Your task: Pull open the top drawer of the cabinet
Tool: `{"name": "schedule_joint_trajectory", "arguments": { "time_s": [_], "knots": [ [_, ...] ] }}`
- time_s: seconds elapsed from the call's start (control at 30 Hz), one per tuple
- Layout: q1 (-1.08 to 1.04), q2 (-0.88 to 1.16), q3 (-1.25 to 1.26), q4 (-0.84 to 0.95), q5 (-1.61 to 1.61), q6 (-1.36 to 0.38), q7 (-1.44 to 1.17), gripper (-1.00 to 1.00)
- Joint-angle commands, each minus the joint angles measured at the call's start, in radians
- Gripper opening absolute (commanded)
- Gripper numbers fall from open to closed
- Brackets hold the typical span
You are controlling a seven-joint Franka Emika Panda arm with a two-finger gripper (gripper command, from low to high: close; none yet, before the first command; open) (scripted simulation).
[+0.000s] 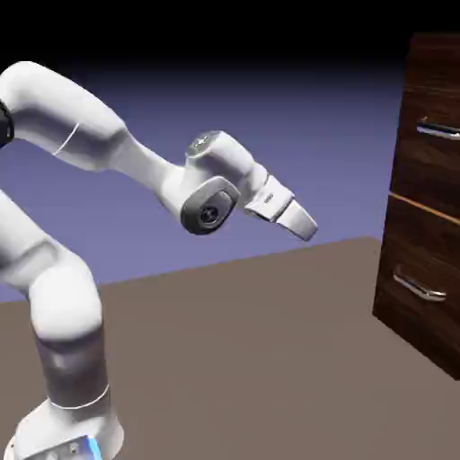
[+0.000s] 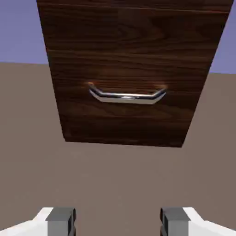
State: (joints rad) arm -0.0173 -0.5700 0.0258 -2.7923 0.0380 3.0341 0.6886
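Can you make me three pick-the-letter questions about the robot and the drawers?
1. Where is the top handle?
A) Below the seam
B) Above the seam
C) On the floor

2. What colour is the arm?
A) White
B) Green
C) Red

3. How is the gripper?
A) Shut on a handle
B) Shut on nothing
C) Open

Answers:
1. B: the top handle sits higher than the light seam.
2. A: the arm looks white.
3. C: the gripper's two tips stand wide apart with nothing held.
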Motion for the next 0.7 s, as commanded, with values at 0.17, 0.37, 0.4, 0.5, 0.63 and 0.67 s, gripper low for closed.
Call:
{"name": "schedule_joint_trajectory", "arguments": {
  "time_s": [0.17, 0.37, 0.4, 0.5, 0.63, 0.67],
  "knots": [
    [-0.146, 0.000, 0.129, 0.088, 0.189, -0.015, -0.261, 0.00],
    [-0.292, 0.000, 0.257, 0.176, 0.378, -0.029, -0.522, 0.00],
    [-0.316, 0.000, 0.279, 0.191, 0.410, -0.032, -0.565, 0.00],
    [-0.389, 0.000, 0.343, 0.235, 0.504, -0.039, -0.696, 0.00],
    [-0.486, 0.000, 0.429, 0.293, 0.630, -0.049, -0.870, 0.00],
    [-0.510, 0.000, 0.450, 0.308, 0.662, -0.051, -0.913, 0.00]
  ]
}}
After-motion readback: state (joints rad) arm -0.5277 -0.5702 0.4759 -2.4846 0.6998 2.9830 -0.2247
